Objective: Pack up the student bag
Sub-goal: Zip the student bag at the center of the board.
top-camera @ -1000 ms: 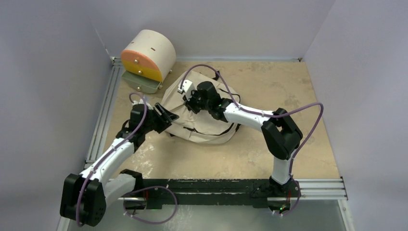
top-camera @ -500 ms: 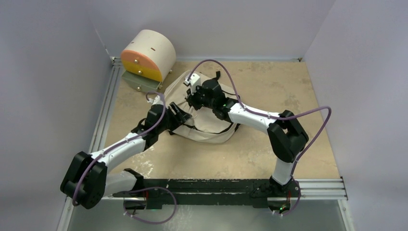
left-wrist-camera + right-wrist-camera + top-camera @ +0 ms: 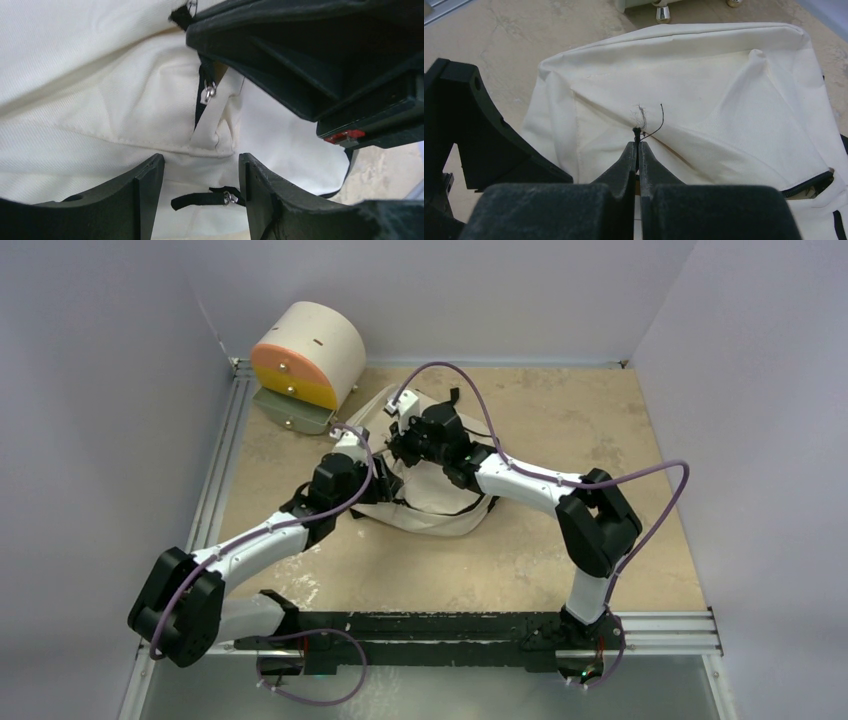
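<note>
The student bag (image 3: 432,502), a cream fabric backpack with black zippers, lies in the middle of the table. My right gripper (image 3: 398,444) is over its far left part. In the right wrist view it (image 3: 638,145) is shut on a thin black zipper pull tab (image 3: 638,133) and lifts the bag's fabric (image 3: 734,100). My left gripper (image 3: 374,456) sits just beside it, open. In the left wrist view its jaws (image 3: 200,160) straddle a second black pull tab (image 3: 205,200) on the bag (image 3: 90,115). A zipper slider (image 3: 208,93) shows above, under the right gripper's body (image 3: 325,60).
A cream-and-orange cylindrical drawer unit (image 3: 305,355) stands at the far left corner with a green drawer at the bottom, its feet (image 3: 663,12) just beyond the bag. Aluminium rails (image 3: 222,465) run along the left and near table edges. Walls close in on three sides.
My left arm has reached forward and right, from the bag's left edge to its top beside the right gripper. My right gripper rose slightly towards the far side, still pinching the tab.
</note>
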`<state>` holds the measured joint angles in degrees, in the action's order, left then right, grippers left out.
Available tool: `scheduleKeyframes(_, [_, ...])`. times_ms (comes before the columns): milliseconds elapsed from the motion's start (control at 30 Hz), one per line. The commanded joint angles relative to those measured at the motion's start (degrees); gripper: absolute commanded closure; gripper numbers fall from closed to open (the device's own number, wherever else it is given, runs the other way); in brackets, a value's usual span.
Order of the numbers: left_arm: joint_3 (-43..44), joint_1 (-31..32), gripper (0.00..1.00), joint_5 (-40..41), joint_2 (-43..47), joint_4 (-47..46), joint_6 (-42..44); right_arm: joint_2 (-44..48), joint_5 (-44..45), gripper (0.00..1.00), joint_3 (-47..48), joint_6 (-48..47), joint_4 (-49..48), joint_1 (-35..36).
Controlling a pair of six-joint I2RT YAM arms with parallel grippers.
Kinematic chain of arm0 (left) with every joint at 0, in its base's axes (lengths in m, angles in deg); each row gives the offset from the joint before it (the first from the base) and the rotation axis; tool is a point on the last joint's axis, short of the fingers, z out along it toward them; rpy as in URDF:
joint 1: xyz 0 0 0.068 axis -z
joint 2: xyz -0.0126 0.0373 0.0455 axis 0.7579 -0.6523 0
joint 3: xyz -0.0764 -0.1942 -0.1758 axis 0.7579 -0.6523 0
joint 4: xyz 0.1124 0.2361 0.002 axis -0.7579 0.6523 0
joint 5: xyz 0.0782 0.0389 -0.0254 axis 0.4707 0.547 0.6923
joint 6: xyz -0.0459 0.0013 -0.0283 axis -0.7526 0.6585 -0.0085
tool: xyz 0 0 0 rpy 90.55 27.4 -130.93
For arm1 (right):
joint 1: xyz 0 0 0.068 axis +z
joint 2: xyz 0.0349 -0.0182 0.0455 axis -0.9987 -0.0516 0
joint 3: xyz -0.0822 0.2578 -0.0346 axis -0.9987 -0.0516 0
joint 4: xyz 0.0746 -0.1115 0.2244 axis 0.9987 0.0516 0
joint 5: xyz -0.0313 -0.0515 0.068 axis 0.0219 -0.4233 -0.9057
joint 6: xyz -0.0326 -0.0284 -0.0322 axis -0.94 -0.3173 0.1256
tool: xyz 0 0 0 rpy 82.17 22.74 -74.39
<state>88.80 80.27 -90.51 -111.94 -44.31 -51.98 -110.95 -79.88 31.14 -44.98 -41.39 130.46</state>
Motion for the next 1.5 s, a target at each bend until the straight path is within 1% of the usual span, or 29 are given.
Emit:
scheduleKeyframes(0, [3.4, 0.6, 0.45, 3.1, 1.5, -5.6, 8.3, 1.9, -0.6, 1.0, 0.8, 1.1, -3.8, -0.4])
scheduleKeyframes(167, [2.9, 0.8, 0.45, 5.9, 3.8, -5.3, 10.0, 1.7, -0.8, 1.0, 1.0, 1.3, -3.4, -0.4])
scheduleKeyframes(267, [2.1, 0.8, 0.45, 5.8, 4.3, -6.3, 10.8, 1.7, -1.0, 1.0, 1.2, 1.5, -3.3, -0.4])
scheduleKeyframes(467, [1.1, 0.8, 0.45, 1.5, 0.8, -11.6, 12.1, 1.3, -1.0, 1.0, 1.6, 2.4, -3.2, -0.4])
scheduleKeyframes(800, [1.6, 0.8, 0.48, 1.9, -4.9, -13.9, 13.5, 0.8, -1.0, 1.0, 2.4, 4.2, -2.0, -0.6])
scheduleKeyframes(967, [1.8, 0.8, 0.57, 1.5, -6.2, -14.8, 13.5, 0.7, -1.1, 1.0, 2.3, 4.5, -2.0, -0.7])
scheduleKeyframes(1100, [1.9, 0.8, 0.74, -1.1, -6.6, -14.7, 13.5, 0.6, -0.7, 1.0, 2.1, 5.1, -2.1, -0.7])
scheduleKeyframes(1200, [1.5, 0.8, 0.9, -1.6, -6.4, -14.1, 13.1, 0.3, 0.8, 1.0, 2.3, 6.1, -2.0, -0.8])
scheduleKeyframes(1233, [1.3, 0.8, 0.93, -1.7, -6.2, -13.8, 12.9, 0.1, 2.1, 1.0, 2.5, 6.7, -1.8, -1.0])
scheduleKeyframes(1367, [-1.2, 0.8, 1.0, -3.0, -4.2, -13.3, 11.8, -0.5, 5.9, 1.0, 3.7, 8.8, -0.8, -1.7])
scheduleKeyframes(1467, [-4.0, 0.8, 1.0, -3.8, -2.6, -13.5, 10.8, -0.4, 8.5, 1.0, 3.7, 10.0, -1.1, -2.2])
